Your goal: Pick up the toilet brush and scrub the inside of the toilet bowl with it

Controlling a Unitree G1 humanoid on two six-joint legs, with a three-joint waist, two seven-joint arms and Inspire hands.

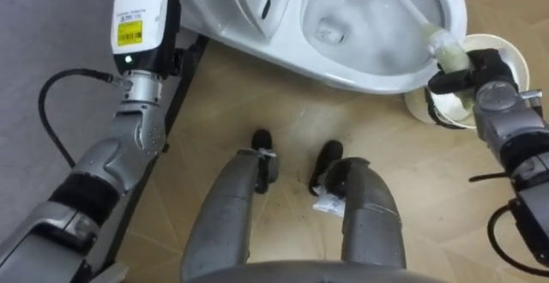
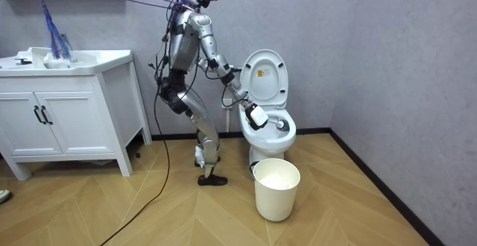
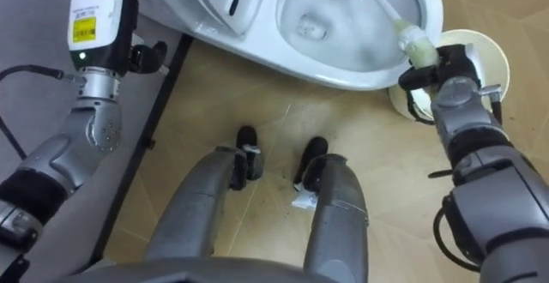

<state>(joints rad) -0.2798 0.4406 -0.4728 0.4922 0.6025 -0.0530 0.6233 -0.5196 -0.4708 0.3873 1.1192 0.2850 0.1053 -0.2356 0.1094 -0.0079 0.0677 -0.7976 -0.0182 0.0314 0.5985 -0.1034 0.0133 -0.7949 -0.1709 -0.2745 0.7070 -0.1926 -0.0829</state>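
Right hand (image 1: 467,73): clenched round brush (image 1: 412,11) handle. Brush head: ahead of hand, inside toilet (image 1: 369,79) bowl. Bucket (image 1: 506,45): beneath hand. Handling: firm grip, sweep bristles round bowl wall, avoid knocking rim.

Grey walls (image 2: 387,52), herringbone wood floor (image 2: 358,216), white vanity cabinet (image 2: 67,119).

Toilet rim (image 1: 412,67) lies just left of the right hand (image 1: 459,77), white bin (image 1: 515,51) beneath it; the bowl (image 1: 360,26) ahead is open.
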